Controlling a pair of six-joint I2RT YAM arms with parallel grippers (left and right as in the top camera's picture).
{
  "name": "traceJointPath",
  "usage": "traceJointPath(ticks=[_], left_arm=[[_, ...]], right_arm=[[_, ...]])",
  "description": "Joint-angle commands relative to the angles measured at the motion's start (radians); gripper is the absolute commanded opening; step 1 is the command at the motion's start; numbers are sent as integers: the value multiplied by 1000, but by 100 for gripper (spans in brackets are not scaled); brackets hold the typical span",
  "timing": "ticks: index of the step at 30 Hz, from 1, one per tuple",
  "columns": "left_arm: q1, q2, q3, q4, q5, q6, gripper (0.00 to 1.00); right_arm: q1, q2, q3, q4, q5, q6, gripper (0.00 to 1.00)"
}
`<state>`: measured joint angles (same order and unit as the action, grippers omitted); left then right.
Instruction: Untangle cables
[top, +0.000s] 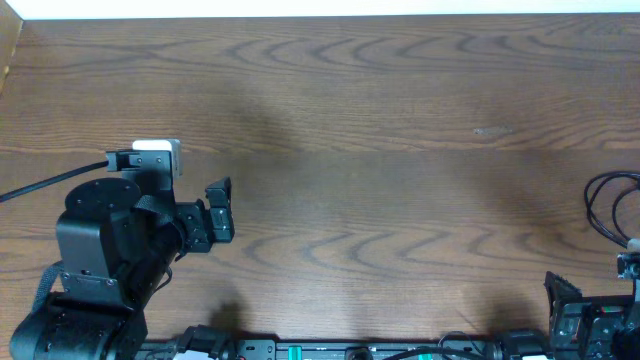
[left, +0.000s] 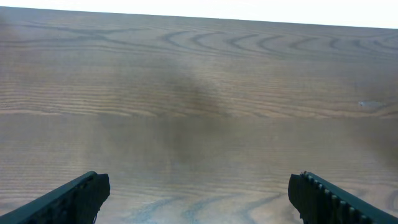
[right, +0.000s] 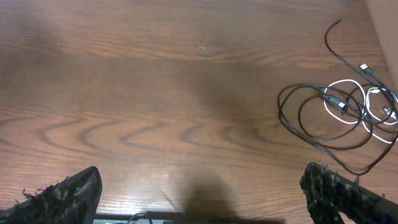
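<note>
The cables (right: 339, 106) lie in a loose tangle at the right of the right wrist view: several thin black loops with a white loop (right: 357, 99) inside them and small plug ends (right: 365, 67). Overhead, only part of the cables (top: 607, 208) shows at the table's right edge. My right gripper (right: 202, 196) is open over bare wood, left of and nearer than the tangle, with nothing between its fingers (right: 333, 193). It sits at the bottom right overhead (top: 592, 282). My left gripper (left: 199, 199) (top: 226, 208) is open over bare wood at the far left, away from the cables.
The wooden table (top: 380, 130) ends at a pale far edge (top: 330, 8). A thick black arm wire (top: 40, 185) runs off the left side. The arms' base rail (top: 330, 350) lines the near edge.
</note>
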<state>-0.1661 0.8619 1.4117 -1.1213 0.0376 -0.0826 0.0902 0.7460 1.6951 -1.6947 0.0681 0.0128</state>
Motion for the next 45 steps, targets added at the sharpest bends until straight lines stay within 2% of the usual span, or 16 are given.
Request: traceJointPath(ticks=[1, 6, 18, 25, 33, 45], left_arm=[[3, -1, -3, -23, -16, -5, 98], [3, -1, -3, -23, -21, -1, 98], [3, -13, -41, 143, 23, 0, 98], [3, -197, -319, 423, 60, -2, 98], [4, -446, -669, 644, 55, -1, 98], [11, -655, -1051, 998, 56, -2, 98]], right_arm=[[3, 6, 0, -3, 8, -14, 99], [3, 6, 0, -3, 8, -14, 99], [3, 6, 0, -3, 8, -14, 99], [3, 6, 0, -3, 8, -14, 99], [3, 6, 0, -3, 8, -14, 99], [3, 6, 0, -3, 8, -14, 99]])
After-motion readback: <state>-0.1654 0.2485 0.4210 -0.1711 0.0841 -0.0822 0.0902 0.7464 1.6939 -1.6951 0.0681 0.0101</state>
